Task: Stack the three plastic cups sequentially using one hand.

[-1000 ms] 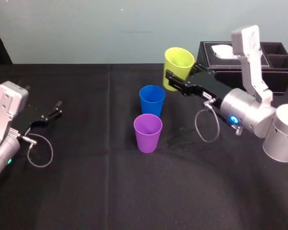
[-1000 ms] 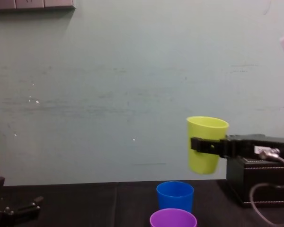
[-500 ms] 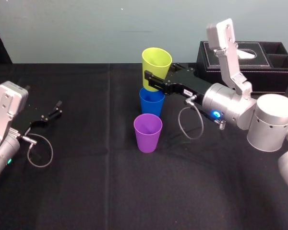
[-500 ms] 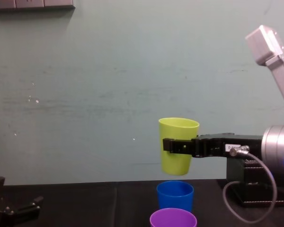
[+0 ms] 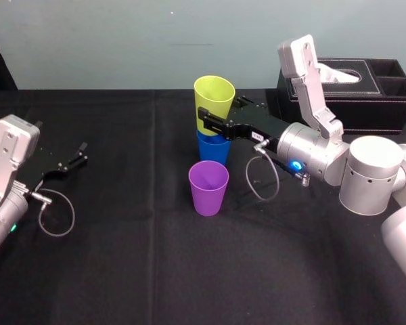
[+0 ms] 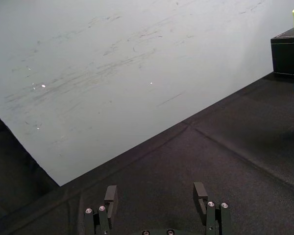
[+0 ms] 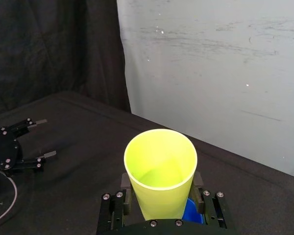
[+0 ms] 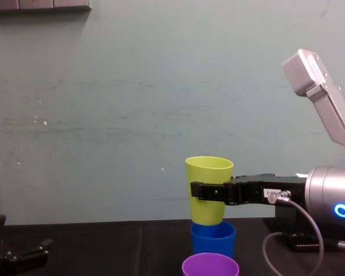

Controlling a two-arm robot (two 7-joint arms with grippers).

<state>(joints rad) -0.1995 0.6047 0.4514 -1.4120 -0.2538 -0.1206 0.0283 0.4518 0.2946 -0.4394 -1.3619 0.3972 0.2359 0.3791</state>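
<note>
Cup nesting: yellow-green onto blue

Nearest, purple cup (image 5: 208,187), upright and untouched. Just behind it, blue cup (image 5: 213,147), also upright. Directly above, yellow-green cup (image 5: 213,101), pinched by its sides in right gripper (image 5: 210,123), base right at the blue rim. Lower straight down, level and centred; release only once seated, judging by the taper. Well off to the left, left gripper (image 5: 80,154), parked, fingers spread, empty. Farthest back, black tissue box (image 5: 365,88).

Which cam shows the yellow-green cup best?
Chest view: the yellow-green cup shows side-on, whole, upright, its base at the blue cup's rim, the right pincer clamped round its middle. Head view shows it from above, the pincer crossing it. Right wrist view looks into its mouth. The parked left pincer's wrist view catches an edge sliver.
</note>
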